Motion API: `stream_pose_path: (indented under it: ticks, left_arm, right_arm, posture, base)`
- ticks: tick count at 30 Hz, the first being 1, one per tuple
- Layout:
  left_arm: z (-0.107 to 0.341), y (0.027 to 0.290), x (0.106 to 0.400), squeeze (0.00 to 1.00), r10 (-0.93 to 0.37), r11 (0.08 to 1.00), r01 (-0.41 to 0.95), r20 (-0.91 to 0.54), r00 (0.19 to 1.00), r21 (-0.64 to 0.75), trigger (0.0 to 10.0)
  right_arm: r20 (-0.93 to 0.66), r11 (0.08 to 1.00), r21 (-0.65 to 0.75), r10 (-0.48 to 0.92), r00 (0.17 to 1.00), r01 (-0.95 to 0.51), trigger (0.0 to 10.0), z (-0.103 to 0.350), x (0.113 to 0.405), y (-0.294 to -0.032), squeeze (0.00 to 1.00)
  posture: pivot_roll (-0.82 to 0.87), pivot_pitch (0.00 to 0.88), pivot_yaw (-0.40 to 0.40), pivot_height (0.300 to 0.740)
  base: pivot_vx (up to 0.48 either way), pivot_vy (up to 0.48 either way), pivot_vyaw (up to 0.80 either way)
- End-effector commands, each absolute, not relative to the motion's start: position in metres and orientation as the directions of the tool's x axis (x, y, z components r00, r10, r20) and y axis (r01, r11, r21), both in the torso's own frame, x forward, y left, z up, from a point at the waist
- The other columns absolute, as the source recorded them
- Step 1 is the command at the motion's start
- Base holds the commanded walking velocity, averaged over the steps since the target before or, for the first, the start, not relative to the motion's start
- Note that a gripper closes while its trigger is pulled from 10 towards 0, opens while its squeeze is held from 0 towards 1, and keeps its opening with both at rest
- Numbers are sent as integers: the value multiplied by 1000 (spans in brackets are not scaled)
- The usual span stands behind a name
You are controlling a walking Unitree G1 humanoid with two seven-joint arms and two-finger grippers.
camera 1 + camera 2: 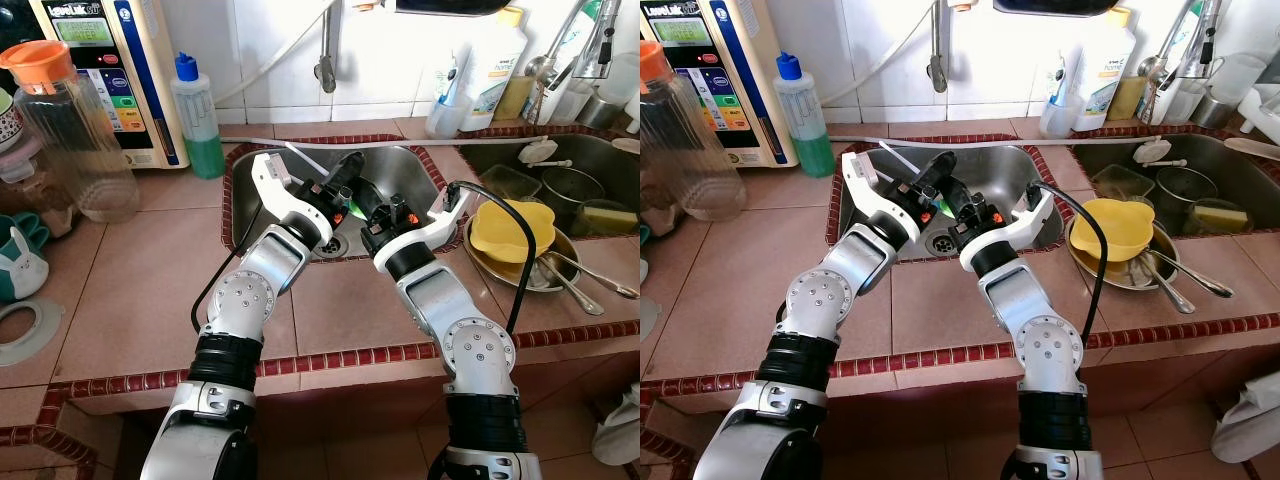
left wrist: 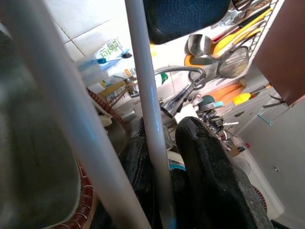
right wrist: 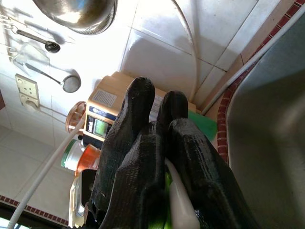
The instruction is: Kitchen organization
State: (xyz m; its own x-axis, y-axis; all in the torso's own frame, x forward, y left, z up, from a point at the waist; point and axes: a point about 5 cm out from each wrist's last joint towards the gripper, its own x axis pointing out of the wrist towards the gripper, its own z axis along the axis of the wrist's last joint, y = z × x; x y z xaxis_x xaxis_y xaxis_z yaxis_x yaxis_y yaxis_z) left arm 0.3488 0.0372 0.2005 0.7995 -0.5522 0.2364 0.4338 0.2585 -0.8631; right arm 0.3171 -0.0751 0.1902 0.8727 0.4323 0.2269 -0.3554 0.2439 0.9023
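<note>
Both arms reach into the steel sink (image 1: pixel 400 165) and their black fingers meet over the drain (image 1: pixel 331 241). A small green and white item (image 1: pixel 352 212) sits between them; what it is cannot be made out. My left gripper (image 1: pixel 347 182) comes from the left, and in the left wrist view its fingers (image 2: pixel 205 162) are closed on a thin white stick (image 2: pixel 147 105). My right gripper (image 1: pixel 364 206) comes from the right. In the right wrist view it is shut on the green and white item (image 3: pixel 167 183), tight against the left gripper's fingers.
A yellow bowl (image 1: pixel 511 228) lies on a steel plate with spoons (image 1: pixel 575 285) to the right of the sink. A second basin (image 1: pixel 600 160) holds a pot. A green soap bottle (image 1: pixel 199 120), a clear jug with an orange lid (image 1: pixel 62 130) and a water filter (image 1: pixel 110 70) stand at the left.
</note>
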Motion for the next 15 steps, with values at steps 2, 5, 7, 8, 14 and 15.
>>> stream_pose_path:
  ticks: [2,5,7,8,14,15]
  left_arm:
    - [219,-18,331,0,-637,84,440,291,714,-894,1843]
    - [219,-18,331,0,-637,84,440,291,714,-894,1843]
    - [219,-18,331,0,-637,84,440,291,714,-894,1843]
    - [219,-18,331,0,-637,84,440,291,714,-894,1843]
    - [219,-18,331,0,-637,84,440,291,714,-894,1843]
    - [219,-18,331,0,-637,84,440,291,714,-894,1843]
  right_arm:
    - [257,149,922,458,851,-358,0,194,310,-51,0]
    - [257,149,922,458,851,-358,0,194,310,-51,0]
    - [257,149,922,458,851,-358,0,194,310,-51,0]
    - [257,149,922,458,851,-358,0,194,310,-51,0]
    - [257,149,922,458,851,-358,0,194,310,-51,0]
    - [257,149,922,458,851,-358,0,194,310,-51,0]
  posture:
    - [72,0,33,740]
    - [72,0,33,740]
    - [72,0,33,740]
    - [72,0,33,740]
    - [72,0,33,740]
    - [72,0,33,740]
  base:
    - [0,0,0]
    - [0,0,0]
    - [0,0,0]
    - [0,0,0]
    - [0,0,0]
    - [0,0,0]
